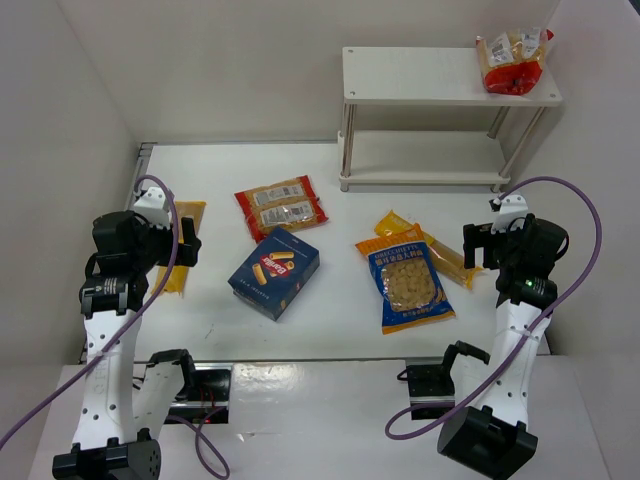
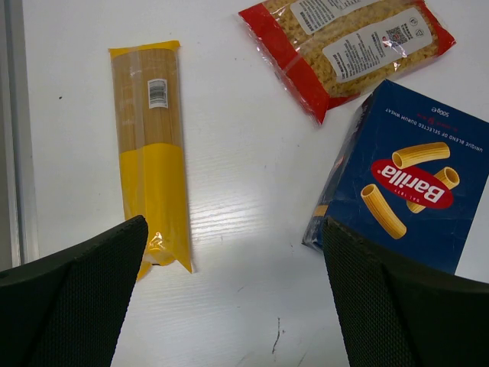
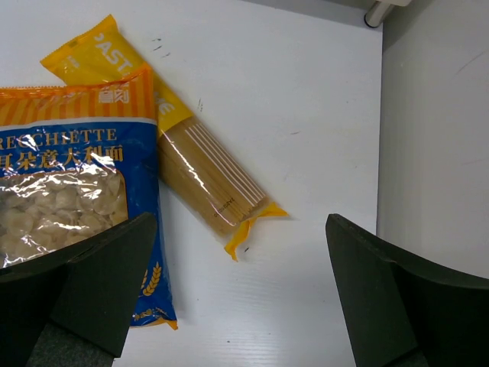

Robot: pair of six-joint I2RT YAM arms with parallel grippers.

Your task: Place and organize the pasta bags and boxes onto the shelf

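Note:
The white two-tier shelf (image 1: 420,75) stands at the back right with one red-edged bag (image 1: 513,62) on its top board. On the table lie another red-edged bag (image 1: 281,206), the dark blue box (image 1: 274,271), the blue-and-orange bag (image 1: 407,283) and a yellow-orange bag (image 1: 440,255) partly under it. A second yellow bag (image 2: 149,153) lies at the left. My left gripper (image 2: 233,298) is open and empty above the table between that bag and the box (image 2: 409,183). My right gripper (image 3: 241,290) is open and empty, just right of the yellow-orange bag's end (image 3: 199,176).
White walls close in the table at the left, back and right (image 3: 435,153). A metal rail (image 2: 11,138) runs along the left edge. The shelf's lower board (image 1: 425,158) is bare. A shelf leg (image 3: 380,11) shows at the top of the right wrist view.

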